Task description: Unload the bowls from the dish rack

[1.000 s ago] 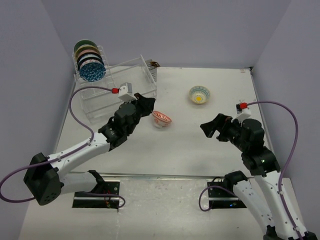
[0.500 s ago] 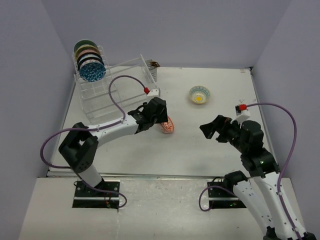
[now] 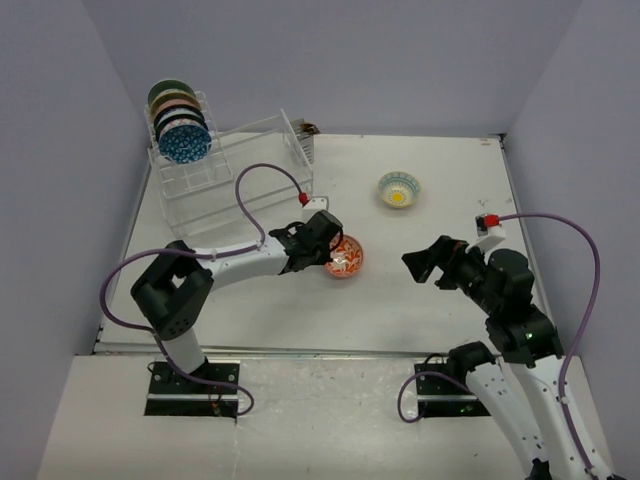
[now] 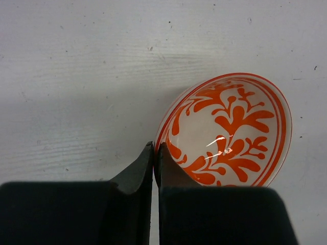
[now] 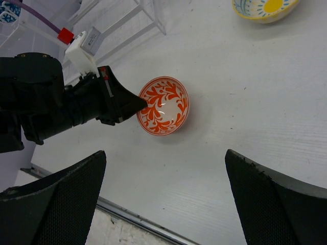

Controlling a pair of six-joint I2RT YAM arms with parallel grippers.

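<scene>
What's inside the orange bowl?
The orange-patterned bowl holds nothing: only its painted leafy pattern shows. The left gripper, shut, covers a bit of its edge.

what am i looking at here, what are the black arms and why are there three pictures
These are two robot arms bolted to a table, each ending in a two-finger gripper. The wide picture comes from a fixed camera above and behind them. The two close-ups come from cameras on the left and right wrists, so the black shapes along their bottom edges are that arm's own fingers.

At the far left stands a clear dish rack with a row of bowls on edge. Two more sit on the table: an orange bowl near the middle and a yellow bowl farther back.

The left gripper is shut, its tips at the orange bowl's rim, with the rim between the jaws. The right gripper is open and holds nothing.
</scene>
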